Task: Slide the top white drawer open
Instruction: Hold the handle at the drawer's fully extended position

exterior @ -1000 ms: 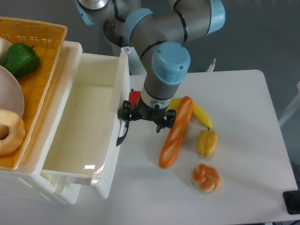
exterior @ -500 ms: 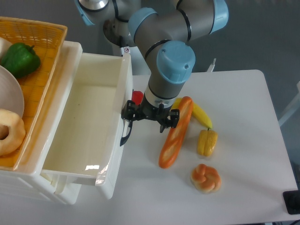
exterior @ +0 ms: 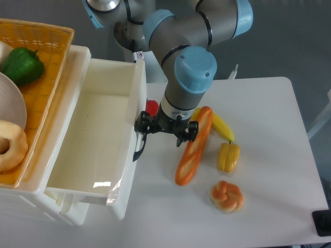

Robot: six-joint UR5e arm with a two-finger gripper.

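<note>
The top white drawer (exterior: 98, 129) stands pulled far out to the right, its deep tray showing nothing inside. Its curved black handle (exterior: 137, 149) sits on the front wall. My gripper (exterior: 165, 131) hangs just right of that front, pointing down. Its fingers are spread wide; the left fingertip (exterior: 141, 127) is at the handle's upper end and touches or hooks it. The right fingertip (exterior: 189, 134) is high above the baguette's left edge. Nothing is clamped between the fingers.
An orange woven basket (exterior: 49, 62) on the drawer unit holds a green pepper (exterior: 21, 65), a plate and a doughnut. On the table to the right lie a baguette (exterior: 194, 146), a banana (exterior: 221, 125), a yellow pepper (exterior: 228, 157), a braided roll (exterior: 226, 196) and a small red thing (exterior: 151, 107).
The gripper has shifted a little to the right and the drawer front has come with it, so the drawer stands slightly further out. The last half second shows almost no motion.
</note>
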